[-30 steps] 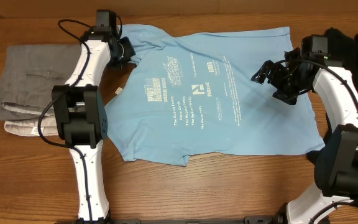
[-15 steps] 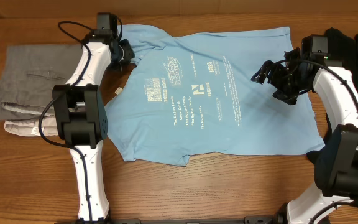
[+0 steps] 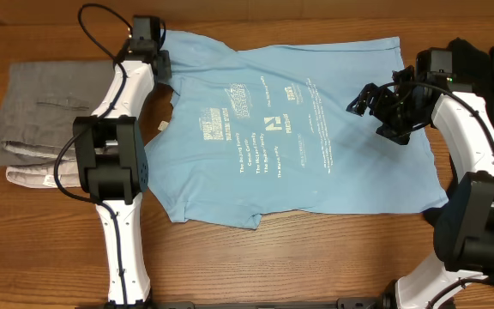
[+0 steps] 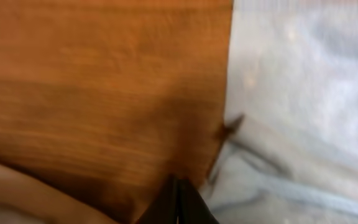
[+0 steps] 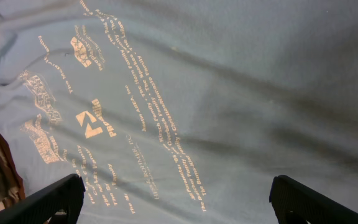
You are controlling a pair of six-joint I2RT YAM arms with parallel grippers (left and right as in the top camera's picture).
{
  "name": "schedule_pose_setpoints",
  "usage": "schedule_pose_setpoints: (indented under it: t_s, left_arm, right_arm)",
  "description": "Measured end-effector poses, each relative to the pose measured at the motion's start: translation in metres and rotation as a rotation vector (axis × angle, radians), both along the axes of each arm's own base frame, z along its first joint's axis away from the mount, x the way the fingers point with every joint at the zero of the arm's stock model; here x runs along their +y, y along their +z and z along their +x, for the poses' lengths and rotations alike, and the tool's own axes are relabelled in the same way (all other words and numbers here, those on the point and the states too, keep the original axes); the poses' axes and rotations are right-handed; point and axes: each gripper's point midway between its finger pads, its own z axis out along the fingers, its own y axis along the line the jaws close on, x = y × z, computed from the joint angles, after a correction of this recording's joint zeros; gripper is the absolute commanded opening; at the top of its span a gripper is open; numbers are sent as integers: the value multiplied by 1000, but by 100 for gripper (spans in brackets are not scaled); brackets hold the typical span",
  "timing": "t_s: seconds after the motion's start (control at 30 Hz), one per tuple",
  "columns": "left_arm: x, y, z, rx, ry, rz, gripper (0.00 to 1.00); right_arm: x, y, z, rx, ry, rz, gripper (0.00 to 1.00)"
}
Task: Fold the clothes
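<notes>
The light blue T-shirt lies flat, logos up, in the middle of the wooden table. At its 11 o'clock the left gripper is closed at the sleeve edge. At 2 o'clock the right gripper hangs wide open. Folded grey clothes sit at 9 o'clock.

The light blue short-sleeved T-shirt lies spread nearly flat across the wooden table (white logos and text facing up), collar toward the left edge, hem toward the right.
</notes>
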Motion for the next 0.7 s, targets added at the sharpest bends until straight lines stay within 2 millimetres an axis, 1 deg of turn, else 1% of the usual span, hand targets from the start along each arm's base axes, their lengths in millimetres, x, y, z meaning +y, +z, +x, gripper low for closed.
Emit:
schedule_pose_setpoints:
  t_s: [0.1,0.2,0.23,0.27,0.3,0.37,0.47,0.53,0.57,0.63,0.67,0.7]
  left_arm:
    - [2,9,8,-27,-12,29,4]
    - [-4,29,18,-50,-26,43,4]
    - [-9,39,22,-56,-34,46,11]
    - [-16,54,25,-68,-44,49,18]
    - [-22,64,25,-70,-53,48,18]
    - [-40,92,20,-61,-67,40,13]
    - [-72,138,-8,-21,-75,5,9]
    - [-92,174,-27,-32,-80,-21,9]
    - [-101,196,-40,-46,-83,-36,9]
    - [-118,236,-63,-84,-100,-61,10]
    - [-124,255,-76,-100,-110,-70,10]
    - [-127,269,-87,-113,-114,-79,10]
  right_arm:
    - [0,0,0,0,0,0,100]
    - [0,0,0,0,0,0,100]
    - [0,0,0,0,0,0,100]
    - [0,0,0,0,0,0,100]
    - [0,0,0,-1,0,0,100]
    - [0,0,0,0,0,0,100]
    - [0,0,0,0,0,0,100]
    - [0,0,0,0,0,0,100]
    - [0,0,0,0,0,0,100]
    - [0,0,0,0,0,0,100]
    - [0,0,0,0,0,0,100]
    - [0,0,0,0,0,0,100]
